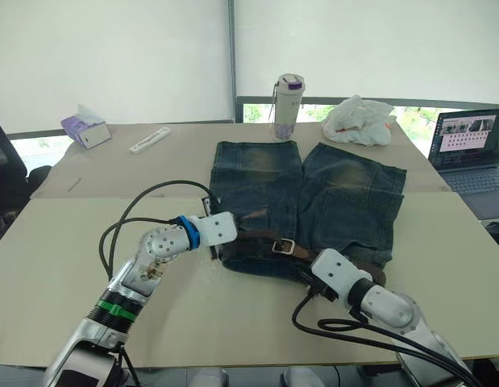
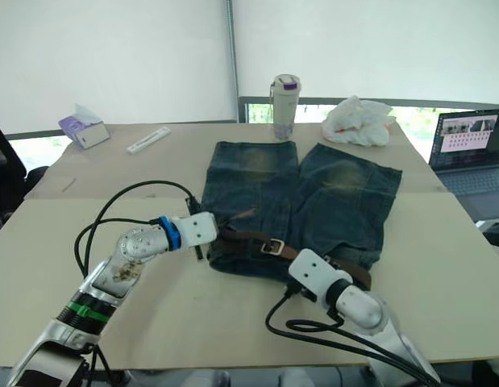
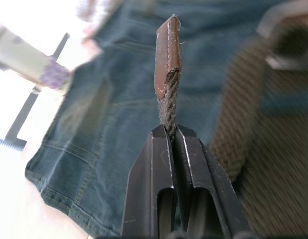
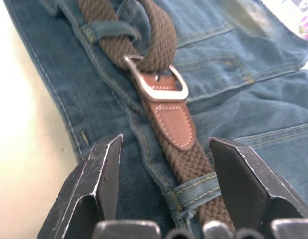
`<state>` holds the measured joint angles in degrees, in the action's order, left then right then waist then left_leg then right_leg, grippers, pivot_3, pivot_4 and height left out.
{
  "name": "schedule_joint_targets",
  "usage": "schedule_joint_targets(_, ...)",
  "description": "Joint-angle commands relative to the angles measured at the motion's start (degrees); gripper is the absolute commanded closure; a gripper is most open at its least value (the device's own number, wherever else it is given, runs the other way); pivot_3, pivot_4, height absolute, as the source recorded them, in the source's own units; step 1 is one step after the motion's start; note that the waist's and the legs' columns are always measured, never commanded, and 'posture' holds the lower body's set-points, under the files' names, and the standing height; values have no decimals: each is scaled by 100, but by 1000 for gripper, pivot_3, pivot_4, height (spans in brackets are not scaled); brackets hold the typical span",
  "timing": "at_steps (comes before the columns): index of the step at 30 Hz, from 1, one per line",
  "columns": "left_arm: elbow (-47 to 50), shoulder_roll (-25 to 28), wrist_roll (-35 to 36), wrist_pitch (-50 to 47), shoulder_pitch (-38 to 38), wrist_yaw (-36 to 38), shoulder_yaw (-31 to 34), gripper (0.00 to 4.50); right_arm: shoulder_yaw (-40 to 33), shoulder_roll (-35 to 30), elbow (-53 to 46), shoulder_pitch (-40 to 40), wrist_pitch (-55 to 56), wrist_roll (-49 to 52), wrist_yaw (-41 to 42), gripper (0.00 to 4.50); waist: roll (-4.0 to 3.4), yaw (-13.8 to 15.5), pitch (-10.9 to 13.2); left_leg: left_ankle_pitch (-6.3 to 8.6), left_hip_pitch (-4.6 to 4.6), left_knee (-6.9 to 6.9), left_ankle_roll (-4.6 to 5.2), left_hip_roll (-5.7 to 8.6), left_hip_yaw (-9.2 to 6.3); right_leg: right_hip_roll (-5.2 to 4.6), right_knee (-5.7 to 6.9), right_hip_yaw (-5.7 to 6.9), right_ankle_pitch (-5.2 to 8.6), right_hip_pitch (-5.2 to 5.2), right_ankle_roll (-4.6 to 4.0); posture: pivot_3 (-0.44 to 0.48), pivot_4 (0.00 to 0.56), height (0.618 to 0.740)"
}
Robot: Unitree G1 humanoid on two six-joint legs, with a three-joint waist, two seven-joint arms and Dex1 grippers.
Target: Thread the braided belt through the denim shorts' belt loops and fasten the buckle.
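soft, limp braided belt (image 4: 168, 144) lying across the waistband of denim shorts (image 1: 346, 201) at the table's near middle. left gripper (image 3: 171, 137) clenched on its leather-tipped end; right gripper (image 4: 163, 169) spread apart over the strap. best gripped near the stiffer tip. one belt, one buckle (image 4: 156, 82), two belt loops (image 4: 196, 191) visible.

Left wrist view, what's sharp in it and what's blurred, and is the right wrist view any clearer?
Left wrist view: the left gripper and the braided belt tip it pinches are sharp; the denim shorts behind are soft, the window glare washed out. Right wrist view: the buckle and stitching are clear between the right gripper fingers.
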<state>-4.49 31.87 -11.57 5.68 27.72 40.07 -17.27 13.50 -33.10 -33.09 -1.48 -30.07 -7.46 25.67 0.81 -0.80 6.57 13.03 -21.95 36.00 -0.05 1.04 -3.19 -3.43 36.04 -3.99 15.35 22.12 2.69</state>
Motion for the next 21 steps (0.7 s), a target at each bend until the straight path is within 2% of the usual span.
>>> schedule_joint_targets(1, -16, -60, 27, 201, 56, -8, 61, 4500, -5, 286, -111, 217, 269, 98, -40, 1441, 0, 0, 0, 0, 0, 0, 0, 0, -1, 0, 1, 0, 0, 0, 0, 0, 150, 740)
schedule_joint_targets(3, -65, -209, 192, 49, 24, -56, 170, 4500, -154, 690, -122, 322, 215, 324, -134, 1441, 1, -4, 0, 0, 0, 0, 0, -1, -1, 1, 2, 0, 0, 0, 0, 0, 150, 740)
schedule_joint_targets(6, -24, -821, 1042, -674, -97, -276, 716, 4500, -321, 1143, -132, 574, 158, 568, -213, 1441, 0, -5, 0, 0, 1, 1, 0, -2, -9, 0, 6, -1, 0, 2, 0, 0, 150, 740)
schedule_joint_targets(9, 42, -1214, 1594, -925, -191, -300, 1067, 4500, -323, 1312, -76, 745, 84, 647, -182, 1441, 0, -6, 0, 0, -2, 6, 0, -2, -20, 0, 8, 1, 0, 2, 0, 0, 150, 740)
schedule_joint_targets(16, 171, -1581, 2148, -1138, -216, -432, 1414, 4500, -188, 1351, 330, 1103, 120, 626, -124, 1441, 0, -9, 0, 0, 1, 6, 0, -1, -19, -1, 10, 0, -2, 1, -3, 0, 150, 740)
schedule_joint_targets(21, 200, -1569, 2130, -1104, -195, -453, 1411, 4500, -588, 1796, 639, 1504, -61, 708, -586, 1441, -1, -21, -1, 0, 7, 2, 0, -1, -19, 0, 14, -1, -3, 3, -5, 0, 150, 740)
